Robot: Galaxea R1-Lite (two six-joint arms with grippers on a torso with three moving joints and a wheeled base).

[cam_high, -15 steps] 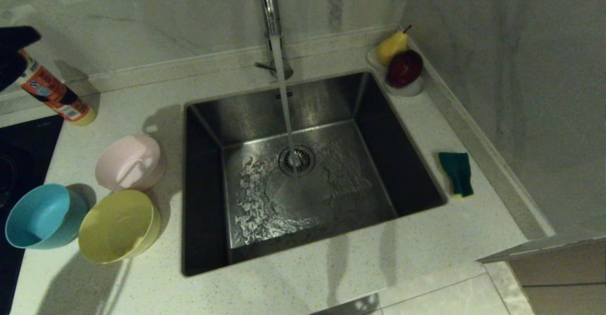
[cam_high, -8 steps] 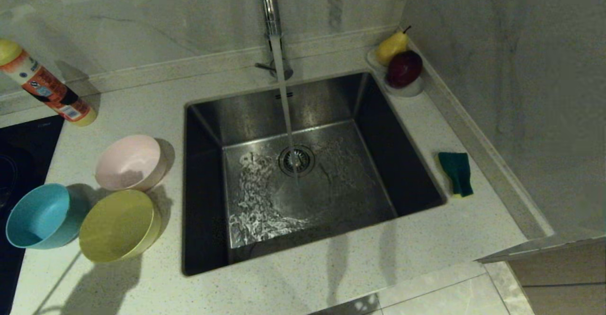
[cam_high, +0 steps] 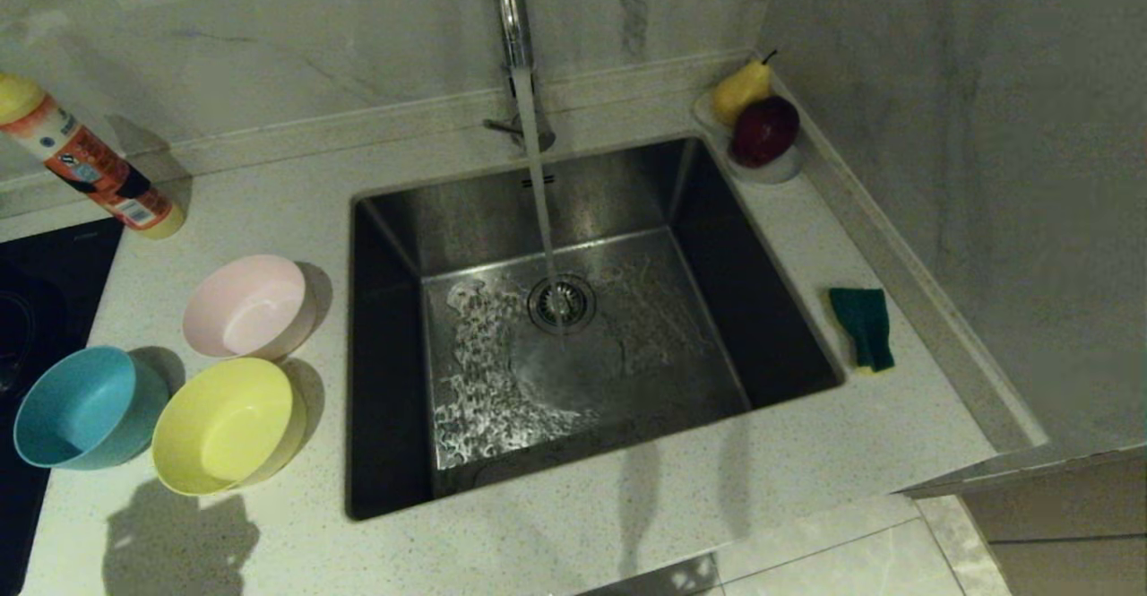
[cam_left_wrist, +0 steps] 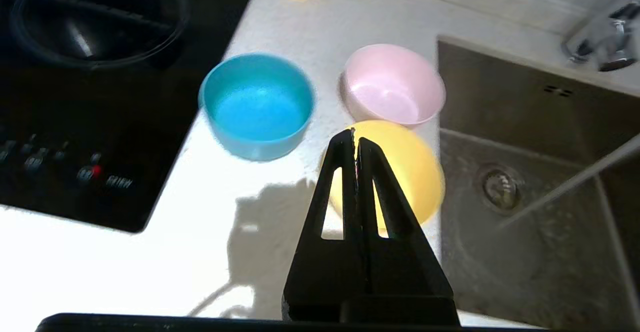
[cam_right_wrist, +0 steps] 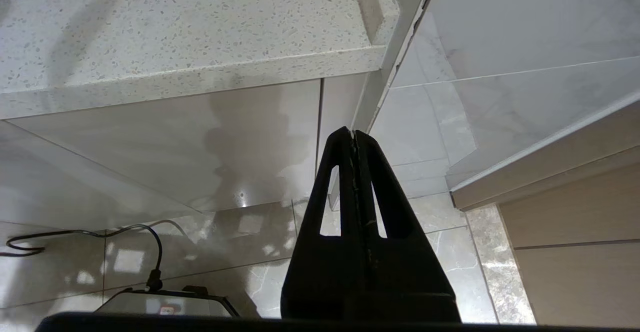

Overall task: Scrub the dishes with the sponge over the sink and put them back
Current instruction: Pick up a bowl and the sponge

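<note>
Three bowls stand on the counter left of the sink (cam_high: pixel 394 220): a pink bowl (cam_high: pixel 248 306), a teal bowl (cam_high: pixel 82 408) and a yellow bowl (cam_high: pixel 224 426). The left wrist view shows the same pink bowl (cam_left_wrist: pixel 393 85), teal bowl (cam_left_wrist: pixel 256 104) and yellow bowl (cam_left_wrist: pixel 410 167). My left gripper (cam_left_wrist: pixel 354 133) is held back in front of them, shut and empty. The sponge (cam_high: pixel 864 327), green face up, lies on the counter right of the sink. My right gripper (cam_right_wrist: pixel 353 132) is shut, parked in front of the counter, above the counter edge.
Water runs from the tap (cam_high: pixel 511 13) onto the drain strainer (cam_high: pixel 562 302). An orange bottle (cam_high: pixel 85 170) stands at the back left. A black hob (cam_left_wrist: pixel 75 97) borders the bowls. A white dish with a pear (cam_high: pixel 742 87) and a red fruit (cam_high: pixel 764 130) sits in the back right corner.
The left arm has left the head view's upper left corner. Its shadow has slid off the pink bowl toward the counter's front edge, below the yellow bowl. Bowls and sponge have not moved.
</note>
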